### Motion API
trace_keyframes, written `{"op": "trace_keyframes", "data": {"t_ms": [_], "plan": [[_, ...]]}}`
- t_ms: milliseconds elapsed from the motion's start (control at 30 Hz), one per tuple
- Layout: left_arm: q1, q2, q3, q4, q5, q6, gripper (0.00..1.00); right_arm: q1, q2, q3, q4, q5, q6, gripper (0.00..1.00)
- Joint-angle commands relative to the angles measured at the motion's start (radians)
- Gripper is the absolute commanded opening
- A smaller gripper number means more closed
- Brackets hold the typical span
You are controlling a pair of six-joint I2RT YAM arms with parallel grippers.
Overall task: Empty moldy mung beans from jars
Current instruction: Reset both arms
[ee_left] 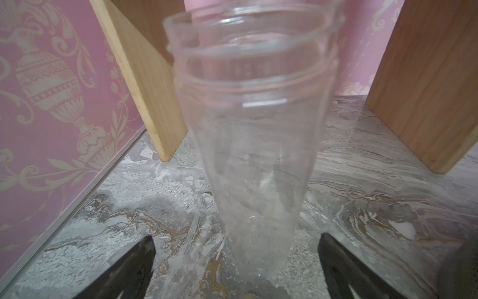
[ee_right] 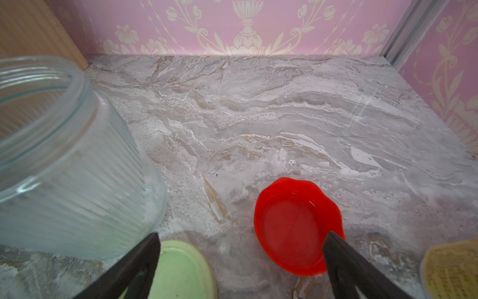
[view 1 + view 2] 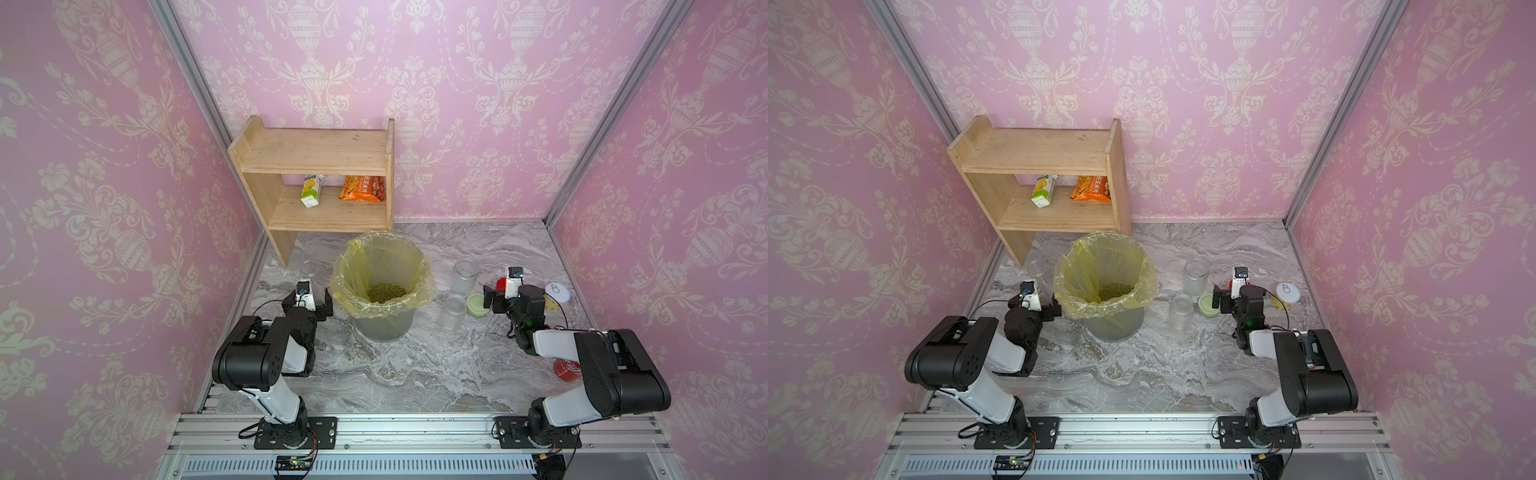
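Plainly, the left tool (image 3: pixel 308 305) and right tool (image 3: pixel 503 297) gape wide, each gripping nothing.

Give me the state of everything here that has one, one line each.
slim jar: lid off, empty, upright
ribbed jar: lid off, empty, upright
near jar: lid off, empty, upright
green lid: off, lying on table
red lid: off, lying on table
bin: bag-lined, upright
mung beans: dumped in bin
left gripper: open, gripping nothing
right gripper: open, empty
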Motion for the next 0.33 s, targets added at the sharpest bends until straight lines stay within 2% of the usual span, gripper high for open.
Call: {"op": "trace_keyframes", "data": {"t_ms": [0, 200, 300], "plan": [[-0.005, 0.013, -0.011, 0.028, 0.064, 0.045, 0.99, -0.005, 0.005, 0.005, 0.026, -0.013, -0.009, 1.0], [-0.023, -0.003, 0.017, -0.04, 0.026, 0.059, 0.99, -0.005, 0.007, 0.007, 0.025, -0.015, -0.008, 1.0], [-0.024, 0.015, 0.001, 0.016, 0.023, 0.061, 0.99, -0.006, 0.007, 0.006, 0.024, -0.017, -0.009, 1.0]]}}
